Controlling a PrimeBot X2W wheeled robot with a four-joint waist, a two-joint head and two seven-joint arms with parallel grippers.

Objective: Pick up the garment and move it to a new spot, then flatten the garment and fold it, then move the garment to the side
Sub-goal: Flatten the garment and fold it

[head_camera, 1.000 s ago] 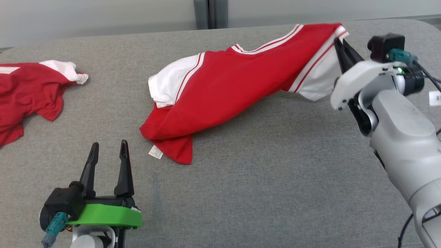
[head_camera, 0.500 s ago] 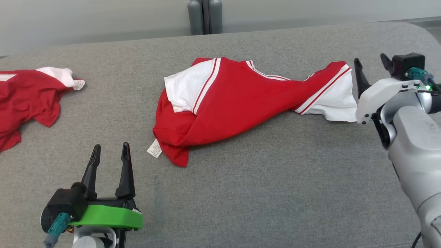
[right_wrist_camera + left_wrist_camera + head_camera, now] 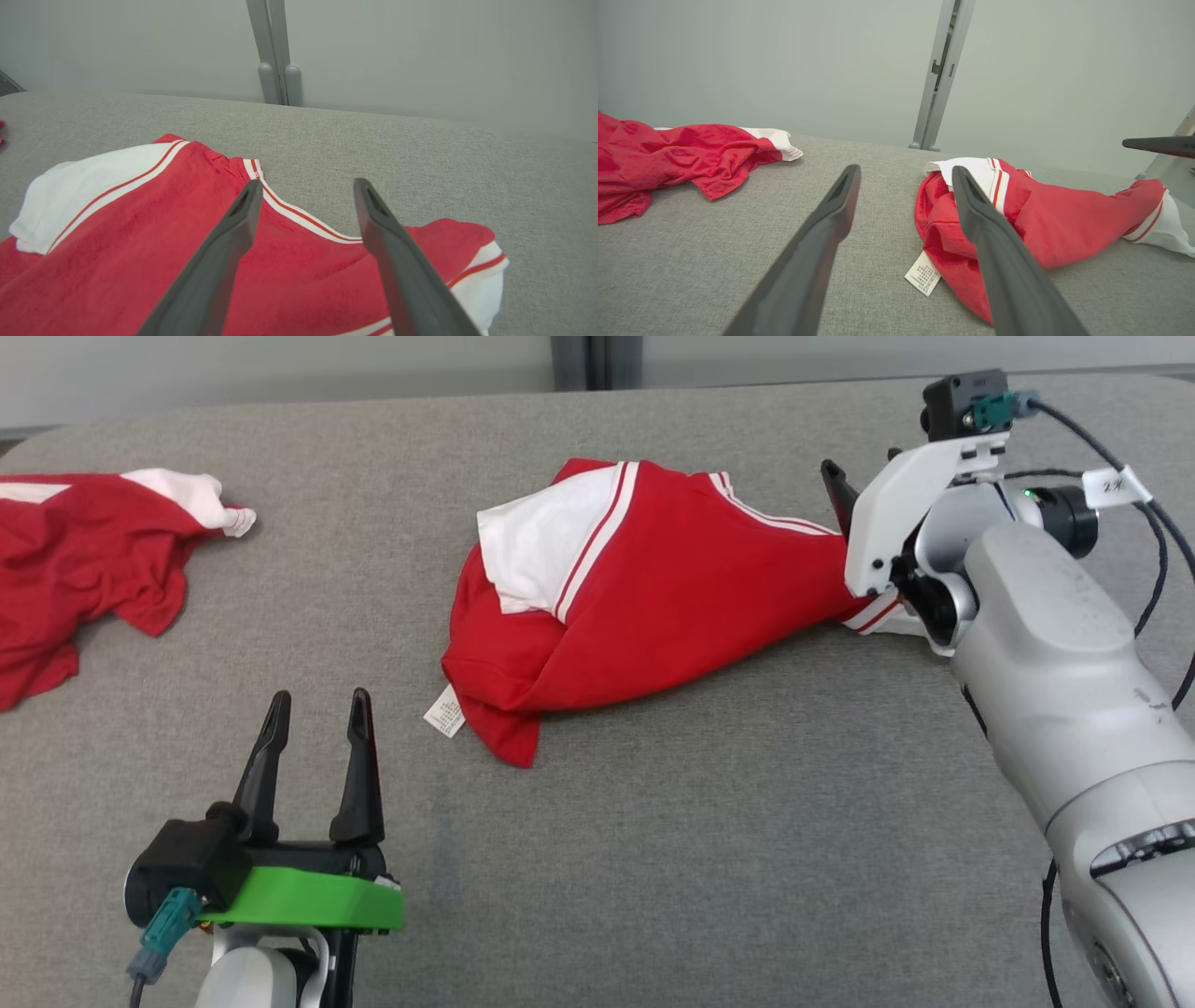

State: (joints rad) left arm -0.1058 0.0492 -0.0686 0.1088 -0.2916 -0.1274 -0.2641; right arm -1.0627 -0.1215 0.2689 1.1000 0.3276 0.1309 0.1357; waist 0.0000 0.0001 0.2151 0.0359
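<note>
Tabletop (image 3: 747, 803) of grey cloth meets a pale wall (image 3: 420, 56) and post (image 3: 273, 51). The garment (image 3: 672, 607) lies crumpled mid-surface, its right end under my spread, empty right hand (image 3: 308, 183). My left hand (image 3: 319, 695), also spread, hovers front-left. The head view adds a second garment (image 3: 84, 560) far left, and the left wrist view a label (image 3: 923, 279).

A wide bench (image 3: 709, 859) covered in grey woven cloth spread out in front of me, its far corners rounded off. Behind it stood a plain, smooth wall (image 3: 420, 56) of pale grey-green. A slim grey metal post (image 3: 273, 46) ran up against that wall, its foot ending in two rounded caps just behind the bench's far edge. The light was soft and even, throwing only faint shadows on the cloth.
</note>
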